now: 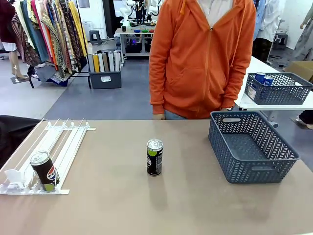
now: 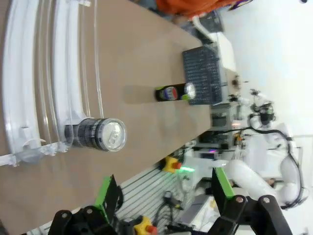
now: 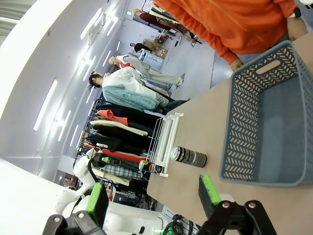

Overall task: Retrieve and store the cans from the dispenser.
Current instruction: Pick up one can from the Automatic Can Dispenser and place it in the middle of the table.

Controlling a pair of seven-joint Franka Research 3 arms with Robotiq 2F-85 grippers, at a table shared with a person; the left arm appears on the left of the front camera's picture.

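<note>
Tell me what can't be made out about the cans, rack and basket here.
- Front view: basket floor nearest the camera, hidden by its own front wall.
- Front view: the person's hands, mostly behind the table's far edge.
- Left wrist view: label of the can in the dispenser, seen top-on, blurred.
- Right wrist view: same can's print, too small.

Dark can (image 2: 98, 134) sits at end of dispenser (image 2: 63, 63)
</note>
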